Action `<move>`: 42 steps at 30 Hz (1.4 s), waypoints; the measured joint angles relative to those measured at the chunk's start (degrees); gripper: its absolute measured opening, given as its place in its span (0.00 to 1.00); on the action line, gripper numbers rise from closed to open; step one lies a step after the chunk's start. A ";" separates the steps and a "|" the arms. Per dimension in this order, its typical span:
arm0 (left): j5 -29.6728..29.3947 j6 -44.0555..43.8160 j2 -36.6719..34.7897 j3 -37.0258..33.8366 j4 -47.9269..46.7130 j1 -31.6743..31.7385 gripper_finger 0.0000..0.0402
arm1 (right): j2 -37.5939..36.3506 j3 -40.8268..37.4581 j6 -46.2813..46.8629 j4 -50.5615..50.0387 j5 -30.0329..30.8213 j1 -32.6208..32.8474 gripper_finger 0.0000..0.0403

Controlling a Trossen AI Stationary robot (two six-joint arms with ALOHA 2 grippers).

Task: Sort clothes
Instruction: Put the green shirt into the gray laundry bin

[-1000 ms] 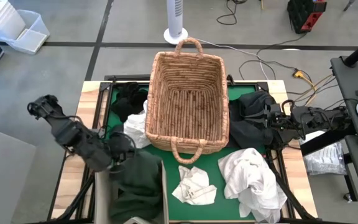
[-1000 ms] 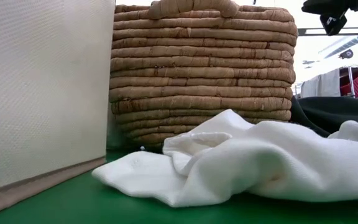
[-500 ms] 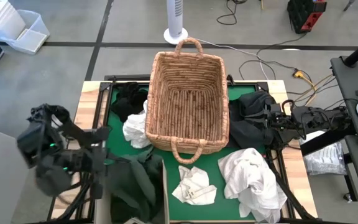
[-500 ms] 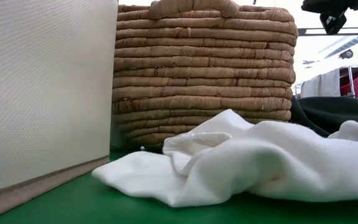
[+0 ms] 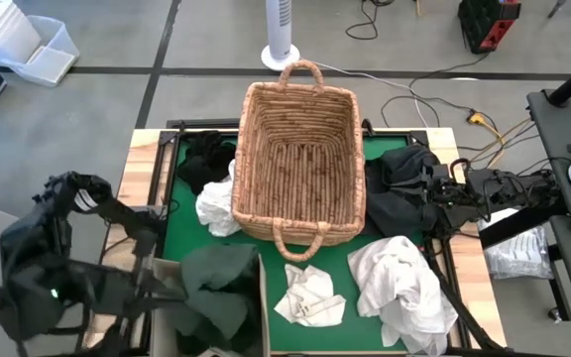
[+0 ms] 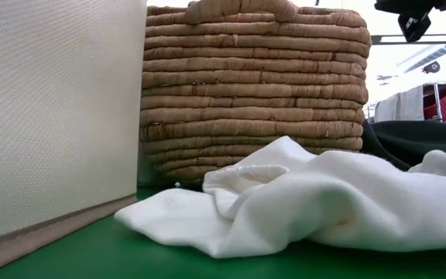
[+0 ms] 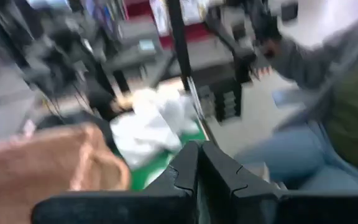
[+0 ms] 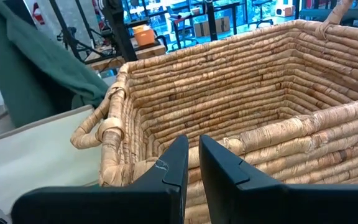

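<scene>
From above, the wicker basket (image 5: pixel 299 159) stands empty in the middle of the green surface (image 5: pixel 350 260). Clothes lie all around it: a black garment (image 5: pixel 199 162) at its far left corner, a small white garment (image 5: pixel 215 208) just beside its left wall, a crumpled white cloth (image 5: pixel 308 296) in front of its near handle, a larger white garment (image 5: pixel 402 288) to the right of that, and a black heap (image 5: pixel 397 194) against its right wall. A dark green garment (image 5: pixel 216 291) hangs over the fabric bin (image 5: pixel 259 302) at the near left. The left arm (image 5: pixel 43 268) is raised off the near left corner, blurred, well apart from the basket. The right gripper (image 5: pixel 431 196) sits over the black heap beside the basket's right wall.

At surface level, the bin wall (image 6: pixel 53 116) fills the left, the basket (image 6: pixel 254 85) stands behind, and a white garment (image 6: pixel 300 203) sprawls in front — with dark cloth (image 6: pixel 409 138) at the right.

In the left wrist view the left gripper (image 7: pixel 199 180) has its jaws together, holding the dark green garment; white clothes (image 7: pixel 145 127) lie far beyond it, and a person (image 7: pixel 334 106) sits off the surface's edge.

In the right wrist view the right gripper (image 8: pixel 192 163) has its jaws nearly together, nothing seen between them, pointing at the basket (image 8: pixel 229 99) — the green garment (image 8: pixel 36 56) hangs beyond its far side.
</scene>
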 joint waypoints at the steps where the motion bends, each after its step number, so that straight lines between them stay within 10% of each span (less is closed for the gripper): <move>1: 1.09 -3.17 0.44 -0.04 -2.30 0.03 0.00 | 0.00 0.00 0.00 0.02 0.00 0.02 0.08; 13: 4.59 -35.43 5.03 -2.32 -20.14 0.59 0.16 | 0.00 0.00 0.00 0.00 0.00 0.01 0.08; 24: -1.48 -34.66 4.34 -6.85 -20.15 4.92 0.46 | 0.00 0.00 -0.02 -0.02 0.02 0.02 0.08; 42: 14.12 -36.61 -15.39 -42.99 -9.20 21.33 0.48 | 0.00 -0.66 -0.19 -0.10 0.02 0.01 0.08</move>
